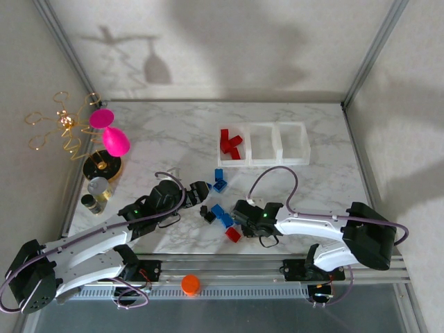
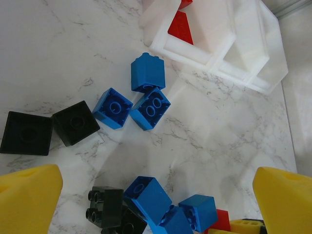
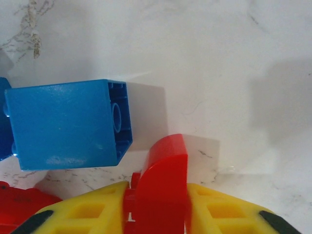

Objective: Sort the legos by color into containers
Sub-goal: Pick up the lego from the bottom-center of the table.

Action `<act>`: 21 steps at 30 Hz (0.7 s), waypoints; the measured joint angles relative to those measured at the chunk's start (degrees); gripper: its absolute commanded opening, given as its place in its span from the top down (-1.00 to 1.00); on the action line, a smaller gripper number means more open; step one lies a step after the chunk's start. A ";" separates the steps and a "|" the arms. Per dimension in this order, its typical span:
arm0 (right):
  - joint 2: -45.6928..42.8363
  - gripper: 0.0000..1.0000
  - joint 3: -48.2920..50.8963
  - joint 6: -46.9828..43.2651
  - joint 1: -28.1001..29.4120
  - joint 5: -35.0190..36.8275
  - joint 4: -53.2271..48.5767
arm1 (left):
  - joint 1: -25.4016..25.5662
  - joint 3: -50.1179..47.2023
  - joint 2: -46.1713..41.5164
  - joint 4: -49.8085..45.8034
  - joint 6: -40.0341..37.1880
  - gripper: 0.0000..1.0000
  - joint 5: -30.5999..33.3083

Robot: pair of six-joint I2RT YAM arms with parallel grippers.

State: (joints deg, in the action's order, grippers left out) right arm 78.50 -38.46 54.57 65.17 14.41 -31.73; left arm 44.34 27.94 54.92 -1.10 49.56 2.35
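My right gripper (image 3: 161,214) is closing on a red lego (image 3: 163,185), its yellow fingers (image 3: 87,214) on both sides of the brick just above the marble. A blue lego (image 3: 68,124) lies just to its left. From above, the right gripper (image 1: 237,227) sits at a cluster of blue legos (image 1: 222,215) and the red lego (image 1: 233,234). My left gripper (image 2: 156,204) is open over blue legos (image 2: 148,197) and black legos (image 2: 109,209). More blue legos (image 2: 151,108) and two black legos (image 2: 75,122) lie beyond. The containers (image 1: 295,149) stand at the back, with red legos (image 1: 231,146) in the left bin.
A pink goblet (image 1: 114,139) and a gold wire stand (image 1: 62,125) occupy the left of the table beside a small jar (image 1: 98,189). An orange round cap (image 1: 190,284) rests on the front rail. Open marble lies to the right of the legos.
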 measured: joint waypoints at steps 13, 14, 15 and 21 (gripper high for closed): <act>-3.69 0.55 -5.62 -3.65 -2.27 2.27 -2.64 | 0.15 0.09 0.70 1.44 -0.04 -0.99 0.22; -4.28 0.55 -6.45 -4.35 -3.21 2.32 -2.67 | 0.15 0.11 0.90 1.46 -0.07 -0.99 0.22; -4.96 0.54 -7.63 -5.60 -4.72 2.38 -2.73 | 0.15 0.17 1.09 1.44 -0.07 -0.99 0.22; -5.14 0.52 -15.30 -13.57 -13.31 2.49 -0.94 | 0.15 3.19 2.73 1.36 -0.96 -0.99 1.11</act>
State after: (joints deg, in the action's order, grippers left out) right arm 73.36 -53.76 40.99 51.86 16.91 -32.67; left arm 44.49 31.14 57.65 0.25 48.60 3.46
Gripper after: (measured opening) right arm 0.242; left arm 0.994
